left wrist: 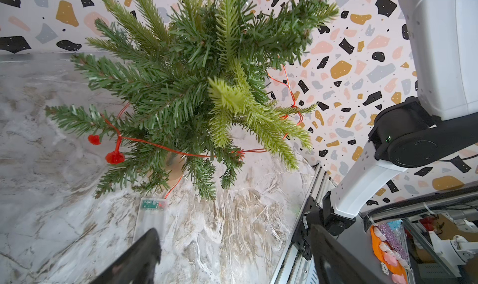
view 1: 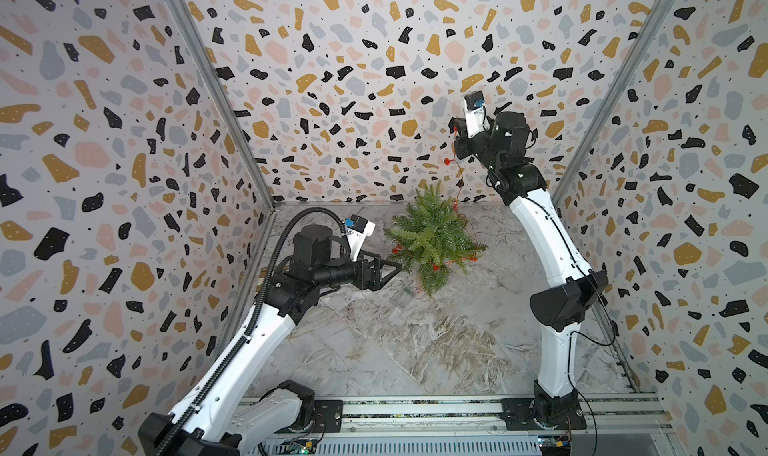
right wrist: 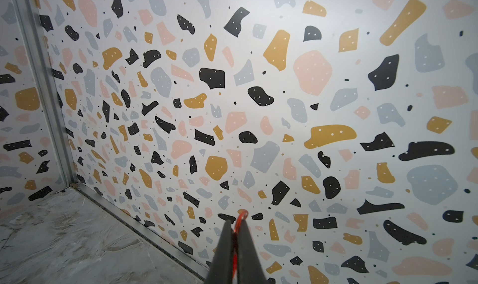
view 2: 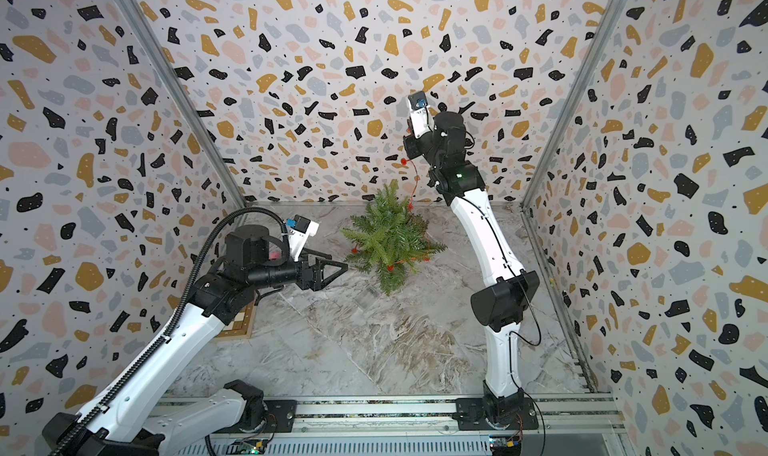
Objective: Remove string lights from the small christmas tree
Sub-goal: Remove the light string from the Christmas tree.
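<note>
While the right hand (right wrist: 236, 223) is raised high near the speckled terrazzo back wall (right wrist: 310, 88), its two dark fingers are pressed together on the thin red-orange wire of the string lights (view 1: 459, 175). In the right wrist view a short loop of this wire stands out past the fingertips. From this hand the wire hangs down in a loose, bending line, with a small red bulb cluster just under the hand, and it meets the small green artificial christmas tree (view 1: 432, 238) on its far right side.

The tree stands on its round tan base (left wrist: 176, 172) on the grey marble surface (view 1: 415, 341), close to the back wall, between the two arms. The rest of the wire lies among the lower branches: in the left wrist view it runs across the tree below the needles, and two red bulbs hang at one side of the tree. The small clear rectangular box (left wrist: 151, 216) at the wire's end lies flat on the surface just beside the tree's base.

The left hand (left wrist: 232, 229) is well above the surface, beside the tree on the robot's left side. Its fingers stand wide apart and hold nothing. In the left wrist view one finger overlaps the near end of the clear box, but it does not touch it.
</note>
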